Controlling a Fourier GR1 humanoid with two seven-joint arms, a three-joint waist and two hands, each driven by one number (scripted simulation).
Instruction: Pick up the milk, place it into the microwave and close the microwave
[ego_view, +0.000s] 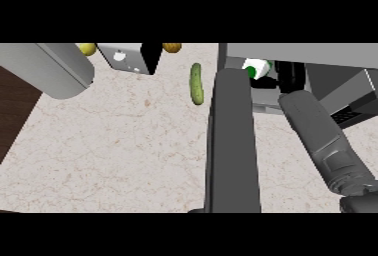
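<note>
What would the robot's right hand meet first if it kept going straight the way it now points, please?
Probably the microwave's inner back wall. The right hand already reaches into the open cavity beside the milk, pointing further inward; depth is hard to judge from this steep view.

light: even, bright | shadows: faint | glare: none | focus: uniform
</note>
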